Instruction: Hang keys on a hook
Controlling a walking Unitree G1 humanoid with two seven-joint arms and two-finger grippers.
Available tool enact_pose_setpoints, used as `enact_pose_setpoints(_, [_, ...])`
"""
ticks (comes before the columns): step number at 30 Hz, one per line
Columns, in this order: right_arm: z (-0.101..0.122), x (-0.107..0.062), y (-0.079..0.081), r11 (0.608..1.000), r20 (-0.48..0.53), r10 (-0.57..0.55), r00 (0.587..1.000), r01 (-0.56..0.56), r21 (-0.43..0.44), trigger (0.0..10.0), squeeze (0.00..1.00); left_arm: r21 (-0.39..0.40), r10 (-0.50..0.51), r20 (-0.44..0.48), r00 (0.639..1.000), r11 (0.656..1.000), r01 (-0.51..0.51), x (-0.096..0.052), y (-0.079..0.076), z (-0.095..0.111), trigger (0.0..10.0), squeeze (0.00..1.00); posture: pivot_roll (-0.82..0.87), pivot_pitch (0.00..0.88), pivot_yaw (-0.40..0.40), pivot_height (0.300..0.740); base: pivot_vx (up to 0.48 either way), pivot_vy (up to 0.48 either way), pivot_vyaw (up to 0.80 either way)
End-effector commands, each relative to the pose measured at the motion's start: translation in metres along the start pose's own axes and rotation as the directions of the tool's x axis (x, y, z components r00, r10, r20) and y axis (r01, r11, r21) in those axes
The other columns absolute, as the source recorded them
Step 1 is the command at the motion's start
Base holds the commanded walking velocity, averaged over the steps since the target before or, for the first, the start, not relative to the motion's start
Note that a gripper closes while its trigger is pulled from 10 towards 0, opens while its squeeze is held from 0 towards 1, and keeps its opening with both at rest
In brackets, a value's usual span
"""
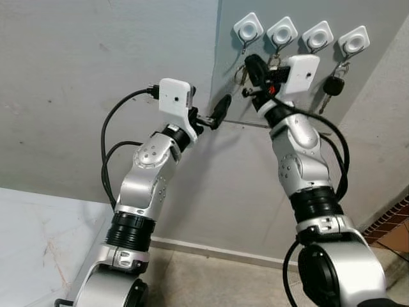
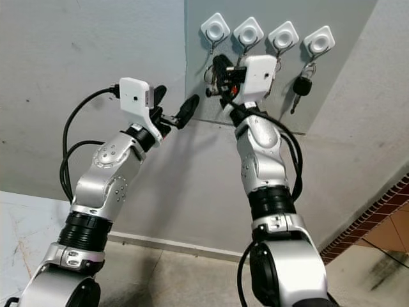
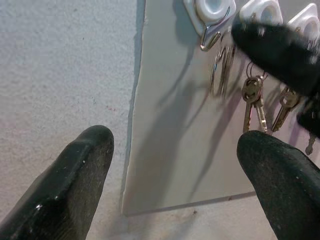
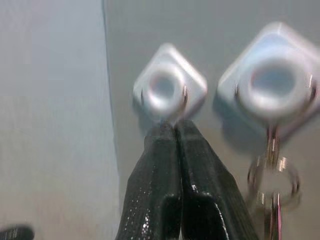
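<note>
Overhead, four white diamond-shaped hooks sit in a row on a grey wall panel (image 1: 255, 134). The right gripper (image 4: 176, 131) is raised to the leftmost hook (image 1: 248, 28), with its two black fingers pressed flat together just beneath that hook's wire loop. Whether the pressed fingers pinch anything cannot be told.

A key ring (image 3: 221, 70) hangs below the leftmost hook, just beside the right gripper's fingers; in the left wrist view the ring is blurred, and whether it sits on the hook's wire cannot be told. A bunch of brass-coloured keys (image 3: 252, 100) hangs from the second hook (image 1: 282, 31). More keys (image 3: 283, 106) hang further along, partly hidden by the right gripper. The fourth hook (image 1: 353, 42) carries a key with a black head (image 1: 333, 86); the third hook (image 1: 317, 36) is partly covered by the right wrist camera housing (image 1: 298, 75).

The left gripper (image 3: 175, 165) is held up near the panel's left edge, lower than the hooks, its fingers spread wide and holding nothing. It stands apart from the right gripper.

Below, the wall meets a pale skirting (image 1: 211, 251) and a concrete floor (image 1: 211, 281).
</note>
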State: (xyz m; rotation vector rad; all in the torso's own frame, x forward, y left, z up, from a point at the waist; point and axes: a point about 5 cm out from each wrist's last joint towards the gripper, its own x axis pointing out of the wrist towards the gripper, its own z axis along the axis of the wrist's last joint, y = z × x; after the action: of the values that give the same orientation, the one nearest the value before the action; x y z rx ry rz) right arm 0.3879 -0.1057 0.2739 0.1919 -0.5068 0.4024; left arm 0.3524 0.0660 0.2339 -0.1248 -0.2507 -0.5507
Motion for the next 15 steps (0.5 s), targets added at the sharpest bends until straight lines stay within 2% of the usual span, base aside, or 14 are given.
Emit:
enact_pose_setpoints(1, [0.008, 0.004, -0.002, 1.000, 0.040, -0.021, 0.999, 0.021, 0.003, 10.0, 0.00, 0.011, -0.025, 0.023, 0.999, 1.000, 0.024, 0.002, -0.004, 0.007, 10.0, 0.00, 0.04, 0.012, -0.045, 0.740, 0.000, 0.000, 0.00])
enact_pose_setpoints(15, [0.017, 0.015, 0.006, 0.999, 0.090, -0.021, 0.996, 0.018, 0.030, 10.0, 0.00, 0.003, -0.014, 0.024, 1.000, 1.000, 0.014, 0.003, -0.003, 0.007, 10.0, 0.00, 0.04, 0.017, -0.045, 0.740, 0.000, 0.000, 0.00])
